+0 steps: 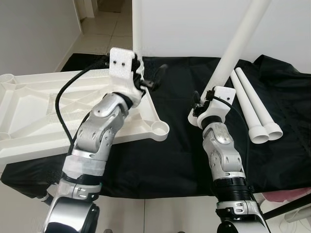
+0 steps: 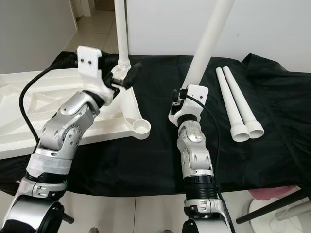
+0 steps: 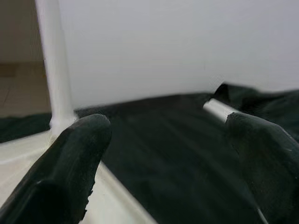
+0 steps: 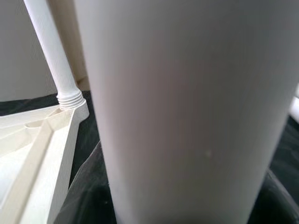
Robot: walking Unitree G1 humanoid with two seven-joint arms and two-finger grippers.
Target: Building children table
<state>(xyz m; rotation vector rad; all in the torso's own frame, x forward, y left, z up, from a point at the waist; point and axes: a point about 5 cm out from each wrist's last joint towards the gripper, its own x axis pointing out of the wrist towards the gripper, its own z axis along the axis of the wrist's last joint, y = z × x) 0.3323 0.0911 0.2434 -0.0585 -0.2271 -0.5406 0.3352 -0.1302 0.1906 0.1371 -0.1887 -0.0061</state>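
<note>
The white table top (image 1: 34, 104) lies upside down on the black cloth at the left. One white leg (image 1: 137, 29) stands upright in its far corner socket. My left gripper (image 1: 154, 76) hovers open just right of that leg's base, nothing between its fingers (image 3: 79, 154). My right gripper (image 1: 209, 99) is shut on a second white leg (image 1: 238, 43), holding it off the cloth, tilted up and to the right. In the right wrist view this leg (image 4: 187, 107) is very close, with the threaded base of the upright leg (image 4: 70, 98) behind it. The near corner socket (image 1: 159, 128) is empty.
Two more white legs (image 1: 252, 107) lie side by side on the black cloth (image 1: 175, 155) at the right. A white wall rises behind the cloth. A tiled floor runs off at the back left. A pink object (image 1: 286, 194) sits low at the right.
</note>
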